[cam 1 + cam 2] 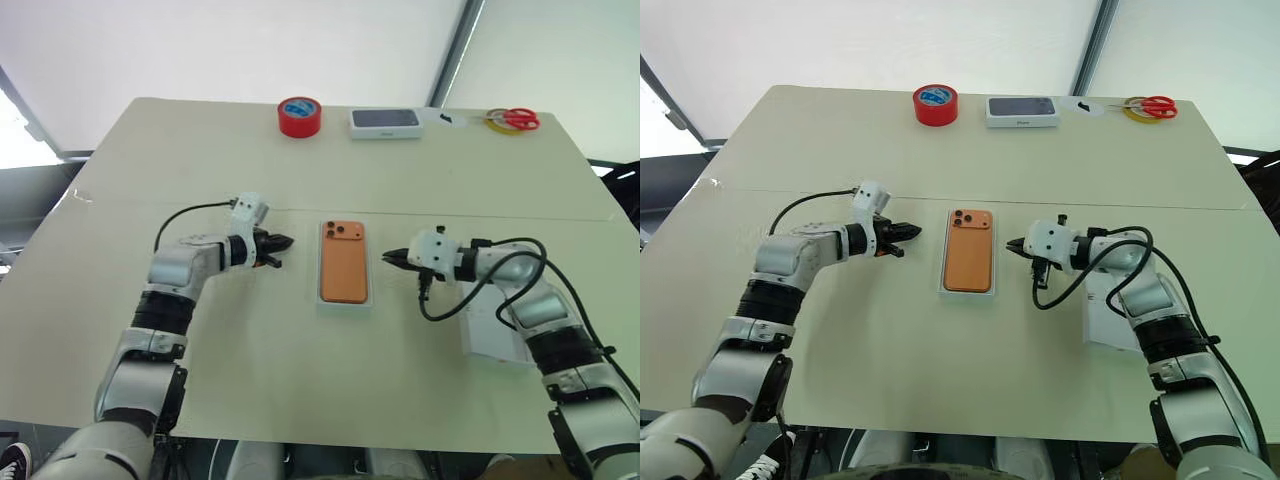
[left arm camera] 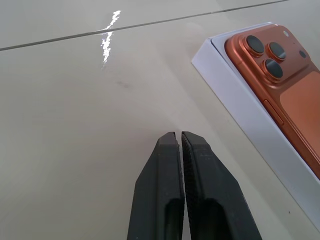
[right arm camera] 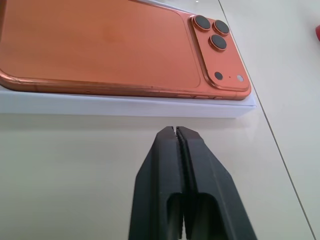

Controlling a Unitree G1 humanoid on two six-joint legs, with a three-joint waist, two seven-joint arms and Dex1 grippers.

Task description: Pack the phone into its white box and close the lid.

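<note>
The orange phone (image 1: 343, 262) lies camera side up in the white box (image 1: 345, 301) at the middle of the table. My left gripper (image 1: 281, 243) hovers just left of the box, shut and empty, its tips pointing at the box's near wall (image 2: 250, 125). From the other side my right gripper (image 1: 388, 258) faces the box, also shut on nothing; its tips (image 3: 176, 129) stop a little short of the white wall (image 3: 125, 106). The white lid (image 1: 487, 336) rests flat on the table at the right, partly covered by my right forearm.
Along the far edge stand a red tape roll (image 1: 299, 116), a white box with a dark phone picture (image 1: 385, 122), and red scissors (image 1: 517, 119) beside a yellow tape ring. A seam crosses the table behind the phone.
</note>
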